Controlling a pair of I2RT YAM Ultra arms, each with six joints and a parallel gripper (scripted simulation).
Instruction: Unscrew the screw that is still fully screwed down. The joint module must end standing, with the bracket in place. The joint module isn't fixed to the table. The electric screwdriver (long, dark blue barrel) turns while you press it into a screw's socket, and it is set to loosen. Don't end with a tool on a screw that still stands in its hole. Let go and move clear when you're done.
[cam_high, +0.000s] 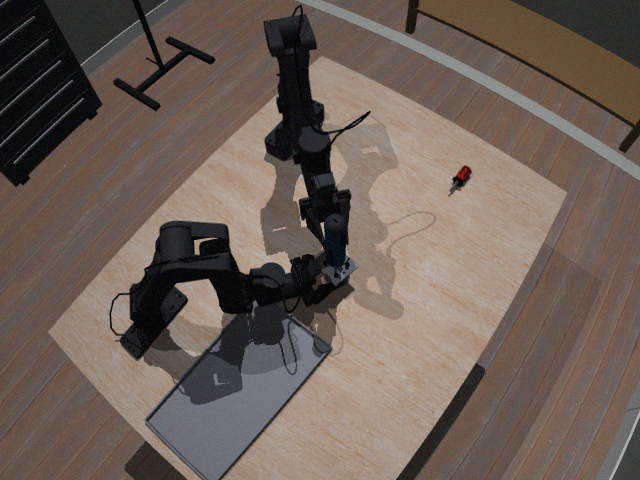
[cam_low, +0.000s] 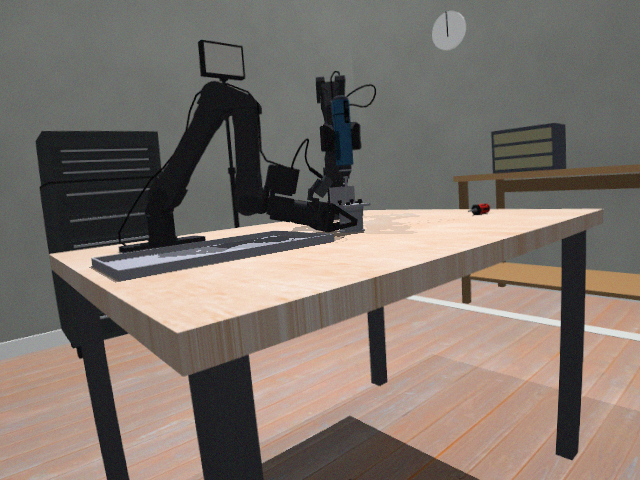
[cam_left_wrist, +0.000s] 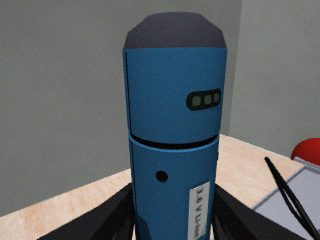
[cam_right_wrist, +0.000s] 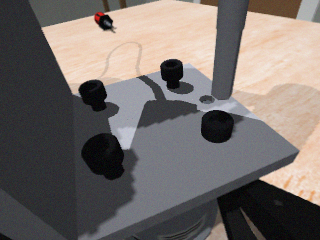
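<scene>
My left gripper (cam_high: 334, 242) (cam_low: 342, 138) (cam_left_wrist: 172, 192) is shut on the electric screwdriver (cam_high: 336, 232) (cam_low: 341, 118) (cam_left_wrist: 175, 110), held upright over the bracket (cam_right_wrist: 265, 142) (cam_low: 341, 194). In the right wrist view its grey shaft (cam_right_wrist: 230, 55) ends beside a small empty hole, behind the low screw (cam_right_wrist: 217, 126); contact with the plate cannot be told. That screw's head sits close to the plate. Three other screws (cam_right_wrist: 93, 92) (cam_right_wrist: 172, 70) (cam_right_wrist: 102, 152) stand raised, shanks showing. My right gripper (cam_low: 346, 219) is shut on the joint module (cam_low: 357, 221) (cam_right_wrist: 182, 229), which stands upright under the bracket.
A grey tray (cam_high: 232, 428) (cam_low: 217, 256) lies beside the right arm, near the module. A small red screwdriver (cam_high: 463, 174) (cam_low: 481, 209) (cam_right_wrist: 102, 21) lies at the table's far side from the tray. Both arms meet closely at the module. A red thing (cam_left_wrist: 307, 151) shows partly in the left wrist view.
</scene>
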